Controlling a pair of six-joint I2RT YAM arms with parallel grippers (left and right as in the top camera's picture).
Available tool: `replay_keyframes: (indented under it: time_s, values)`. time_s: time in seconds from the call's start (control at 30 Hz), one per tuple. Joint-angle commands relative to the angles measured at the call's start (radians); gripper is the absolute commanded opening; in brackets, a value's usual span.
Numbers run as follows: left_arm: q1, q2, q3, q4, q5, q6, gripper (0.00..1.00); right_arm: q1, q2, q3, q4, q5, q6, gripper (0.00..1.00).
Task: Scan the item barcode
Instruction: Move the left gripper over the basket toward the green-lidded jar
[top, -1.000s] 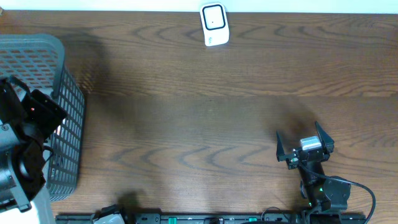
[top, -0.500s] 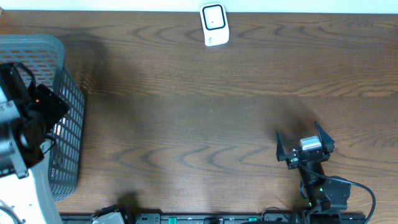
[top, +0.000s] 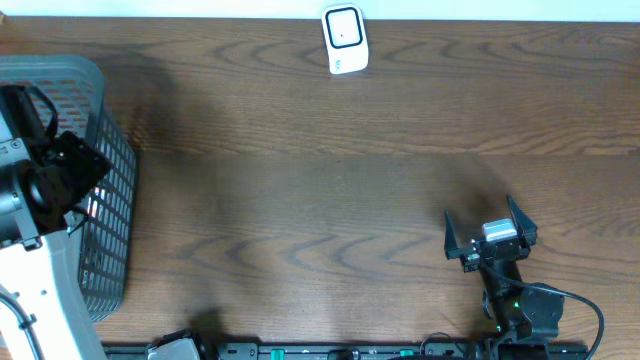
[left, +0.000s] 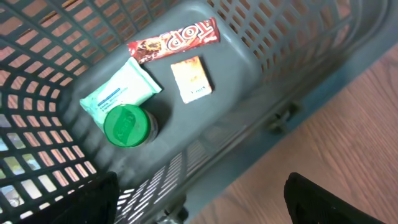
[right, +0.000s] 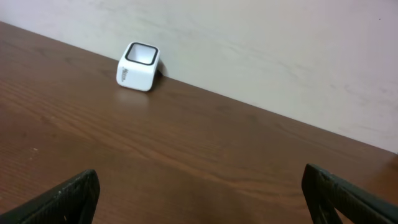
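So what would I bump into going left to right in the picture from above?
Basket → scanner → right tool.

Top-down overhead, left wrist over basket (left: 239, 93), right facing scanner (right: 138, 66)

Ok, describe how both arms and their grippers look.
The right arm is black, with a silver block at the wrist, a green light lower down and a black cable. The left arm has a white link and black joints. The left gripper and right gripper have black fingers.
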Motion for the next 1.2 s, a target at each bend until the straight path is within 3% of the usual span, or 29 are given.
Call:
replay_keyframes:
  time_s: [0.0,0.6,0.83,1.03,1.17]
  values:
    - [0.016,-0.001,-0.004,0.001,-0.017,-0.014,0.85,0.002,-0.003,0.0,-0.004,0.006,0.007,0.99]
    - [0.032,0.145,-0.008,0.027,-0.052,-0.043,0.85,0.002,-0.003,0.0,-0.004,0.005,0.007,0.99]
    - [0.188,0.208,-0.008,-0.033,-0.077,-0.195,0.85,0.002,-0.003,0.0,-0.004,0.005,0.007,0.99]
    - [0.312,0.253,-0.023,-0.066,0.043,-0.232,0.85,0.002,-0.003,0.0,-0.004,0.005,0.007,0.99]
    - [0.367,0.256,-0.081,-0.063,0.048,-0.323,0.85,0.002,-0.003,0.0,-0.004,0.005,0.007,0.99]
